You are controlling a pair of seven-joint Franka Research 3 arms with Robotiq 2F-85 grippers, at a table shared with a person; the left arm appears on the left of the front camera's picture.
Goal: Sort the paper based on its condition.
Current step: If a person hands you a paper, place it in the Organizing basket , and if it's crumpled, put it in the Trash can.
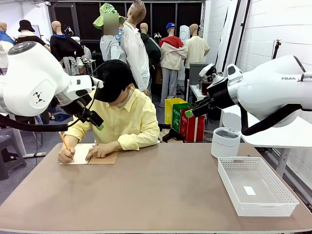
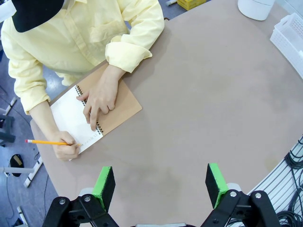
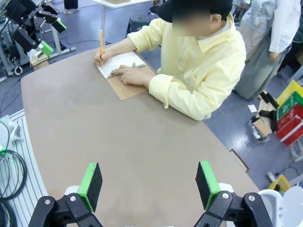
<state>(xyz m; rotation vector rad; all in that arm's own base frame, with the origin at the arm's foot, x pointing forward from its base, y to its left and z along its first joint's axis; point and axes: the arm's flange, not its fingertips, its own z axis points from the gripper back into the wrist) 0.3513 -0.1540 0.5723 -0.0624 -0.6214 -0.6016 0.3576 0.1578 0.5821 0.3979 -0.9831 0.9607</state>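
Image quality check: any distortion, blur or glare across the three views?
Front view: even light, no glare on the table, basket sharp. Left wrist view: fisheye bows the table edge; notebook crisp. Right wrist view: same bowing, right gripper in focus.

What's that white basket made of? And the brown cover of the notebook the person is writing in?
The basket looks like hard white plastic: its walls are a moulded grid of little holes. The notebook cover looks like plain matte cardboard, tan-brown and flat with no shine.
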